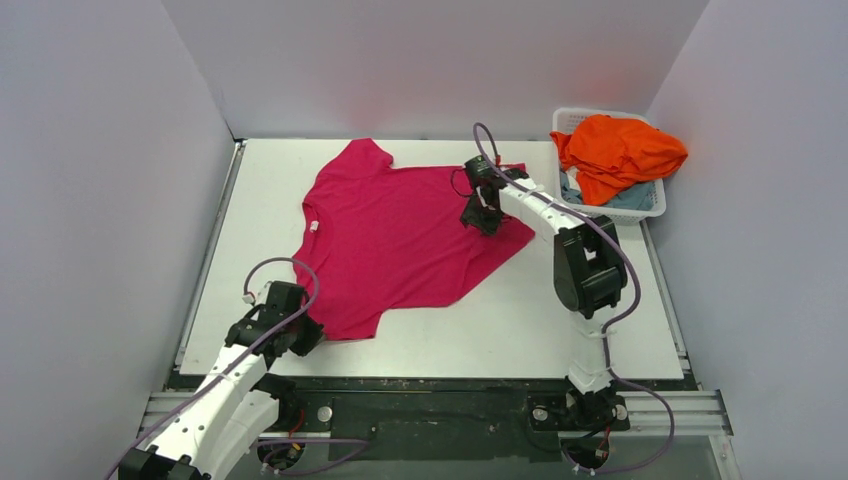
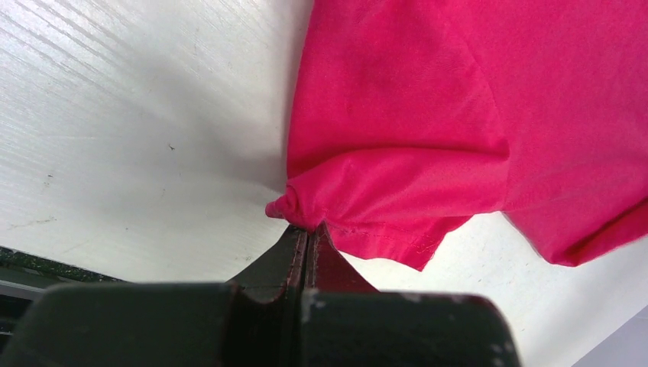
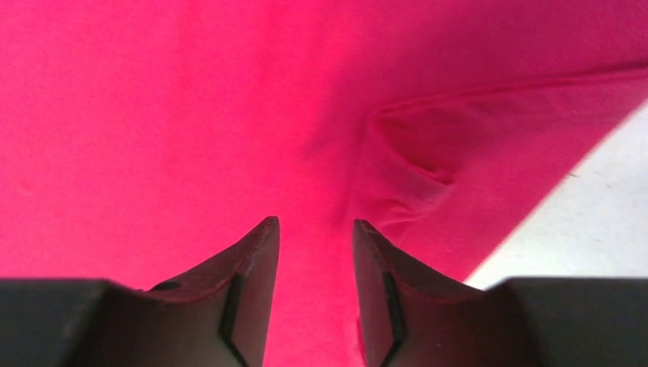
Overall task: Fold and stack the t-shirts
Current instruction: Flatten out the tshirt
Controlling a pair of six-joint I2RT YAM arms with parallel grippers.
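On table (image 1: 600, 310), magenta shirt (image 1: 400, 235) lay spread. Left gripper (image 2: 307, 229) pinched near sleeve's edge, probably to tug it flat. Right gripper (image 3: 315, 226) hung over hem side, fingers narrowly parted, holding nothing.

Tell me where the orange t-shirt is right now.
In the top external view, the orange t-shirt is heaped in the white basket at the table's far right corner, over a blue-grey shirt, to the right of the spread pink t-shirt.
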